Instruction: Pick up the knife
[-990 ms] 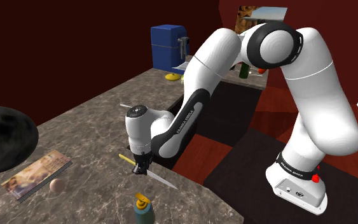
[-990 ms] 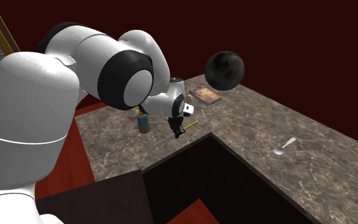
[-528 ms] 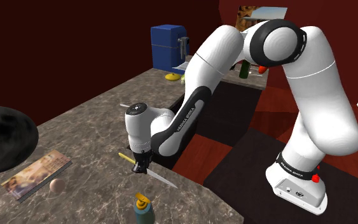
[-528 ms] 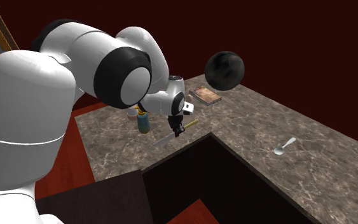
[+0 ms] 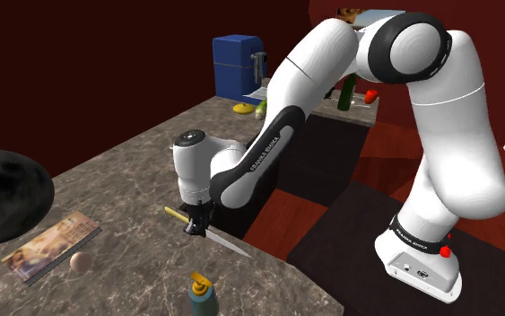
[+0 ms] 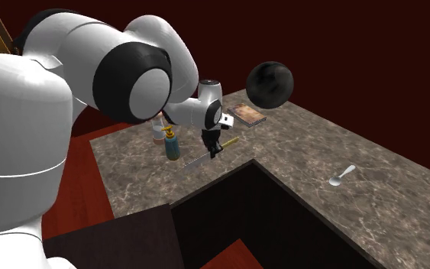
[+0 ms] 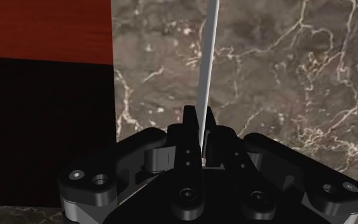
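I find my gripper (image 5: 196, 229) clamped shut on the knife (image 5: 228, 243), which appears just clear of the counter (image 5: 132, 166). Grasp made; a higher lift remains.

FRANKA EMIKA on forearm (image 5: 267, 154) (repeated, smaller, on base collar (image 5: 410, 238)).

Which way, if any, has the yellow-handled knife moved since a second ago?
Yes. The yellow-handled knife, clasped in the black fingers, has shifted slightly up the shoulder view, away from the teal yellow-capped bottle.
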{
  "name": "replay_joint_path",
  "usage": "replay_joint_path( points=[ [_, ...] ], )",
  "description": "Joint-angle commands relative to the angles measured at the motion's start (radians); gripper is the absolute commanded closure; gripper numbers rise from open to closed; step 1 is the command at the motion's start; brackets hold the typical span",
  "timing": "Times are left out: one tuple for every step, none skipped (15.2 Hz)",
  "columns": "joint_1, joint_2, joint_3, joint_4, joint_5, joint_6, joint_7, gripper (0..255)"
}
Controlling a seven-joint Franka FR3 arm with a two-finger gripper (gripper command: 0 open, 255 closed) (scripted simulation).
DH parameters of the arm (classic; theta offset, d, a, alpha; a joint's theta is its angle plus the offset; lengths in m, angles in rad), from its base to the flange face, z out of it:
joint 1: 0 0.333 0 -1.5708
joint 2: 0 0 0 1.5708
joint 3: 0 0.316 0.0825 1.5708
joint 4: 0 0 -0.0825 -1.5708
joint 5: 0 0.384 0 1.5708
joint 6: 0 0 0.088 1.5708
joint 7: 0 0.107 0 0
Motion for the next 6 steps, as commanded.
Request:
replay_joint_path(
  points=[
    [-0.007, -0.024, 0.011, -0.002, 0.013, -0.021, -0.007, 255],
    [-0.01, -0.034, 0.015, -0.003, 0.018, -0.031, -0.011, 255],
    [-0.013, -0.045, 0.019, -0.004, 0.024, -0.04, -0.015, 255],
    [-0.016, -0.055, 0.023, -0.004, 0.03, -0.049, -0.019, 255],
    [-0.017, -0.056, 0.024, -0.004, 0.031, -0.051, -0.019, 255],
    [-0.017, -0.056, 0.024, -0.004, 0.031, -0.051, -0.019, 255]
  ],
)
